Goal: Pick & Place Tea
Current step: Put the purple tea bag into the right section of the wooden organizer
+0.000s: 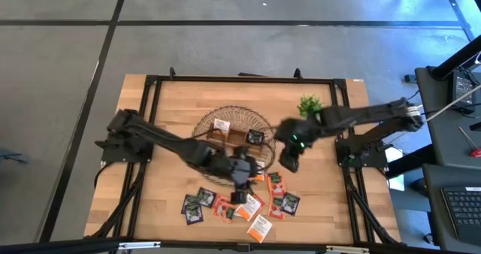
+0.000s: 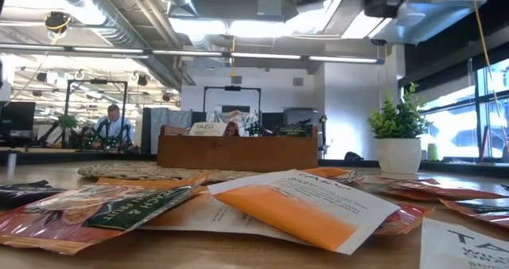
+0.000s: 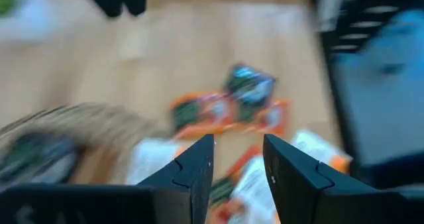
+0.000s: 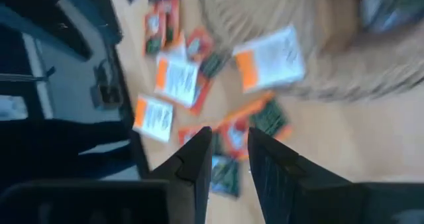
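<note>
Overhead looks straight down, low camera skims the tabletop, wrist cameras hover close; all share the sachets (image 1: 259, 225).

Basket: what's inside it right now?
The basket holds a wooden tray with two sachets visible, one white and one dark. The left arm covers the basket's near edge, so anything there is hidden.

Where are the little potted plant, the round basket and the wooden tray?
potted plant (image 2: 398, 119), low view, its leaves.
basket (image 1: 203, 122), high view, its left rim.
wooden tray (image 2: 237, 153), low view, its front wall.
</note>
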Motion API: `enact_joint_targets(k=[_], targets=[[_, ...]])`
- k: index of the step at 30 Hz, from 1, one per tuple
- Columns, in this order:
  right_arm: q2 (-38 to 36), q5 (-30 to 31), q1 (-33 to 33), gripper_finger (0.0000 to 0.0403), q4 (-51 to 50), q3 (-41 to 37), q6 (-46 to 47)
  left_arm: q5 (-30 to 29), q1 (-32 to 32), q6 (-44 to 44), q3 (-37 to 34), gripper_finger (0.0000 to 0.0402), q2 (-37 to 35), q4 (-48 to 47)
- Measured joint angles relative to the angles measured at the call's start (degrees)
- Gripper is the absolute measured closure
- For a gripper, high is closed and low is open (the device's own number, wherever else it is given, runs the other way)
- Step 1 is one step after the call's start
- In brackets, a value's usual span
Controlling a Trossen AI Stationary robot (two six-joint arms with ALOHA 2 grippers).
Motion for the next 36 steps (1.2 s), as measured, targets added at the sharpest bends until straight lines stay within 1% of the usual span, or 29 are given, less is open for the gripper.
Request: enact_joint_targets(k=[3,4,5,7,11,14,18,21,23,25,27,29,33,36], targets=[[-3.1,-0.17,3.53,0.0302,2.67,-7.86,6.0,11.6,2.43,4.85,0.0,0.0274,1.9,7.6],[-3.81,-0.53,4.42,0.0302,3.2,-10.5,7.76,14.56,3.35,6.08,0.02,0.0274,2.44,9.99],[-4.33,-1.5,5.23,0.0302,3.53,-13.01,9.71,16.97,4.19,6.81,0.06,0.0274,3.02,12.22],[-5.27,-3.9,6.63,0.0302,4.63,-17.81,12.65,18.84,5.59,7.45,0.07,0.0274,4.3,14.75],[-6.47,-6.35,9.19,0.0301,11.8,-25.79,17.62,18.47,6.99,9.33,0.07,0.0274,6.46,18.56],[-6.47,-7.74,9.86,0.029,20.01,-31.14,20.33,18.51,7.14,9.59,0.11,0.0274,9.35,21.8],[-6.47,-9.71,9.77,0.0253,29.47,-37.66,21.76,18.52,6.46,9.45,0.11,0.0274,14.28,28.95],[-6.47,-9.49,9.46,0.0222,30.9,-41.34,21.05,18.95,5.82,8.2,0.11,0.0274,18.03,32.99],[-6.47,-8.96,9.36,0.0207,30.8,-43.28,18.78,18.7,5.34,8.21,0.04,0.0274,19.55,33.03],[-6.47,-9.47,9.22,0.0198,31.63,-45.1,16.63,16.98,4.88,8.18,0.08,0.0274,20.89,33.77],[-6.47,-10.39,8.91,0.0195,33.22,-47.02,16.44,15.98,4.36,7.43,0.07,0.0274,22.05,33.5],[-6.49,-10.36,8.7,0.0194,37.22,-48.82,16.57,13.89,3.55,5.64,0.07,0.0274,23.23,34.94],[-6.5,-10.46,8.69,0.0194,45.73,-52.24,15.19,8.62,0.16,3.29,0.11,0.0274,26.92,44.03],[-6.52,-11.11,8.7,0.0194,52.83,-54.33,15.12,3.38,-2.61,0.08,0.11,0.0274,29.7,48.42]])
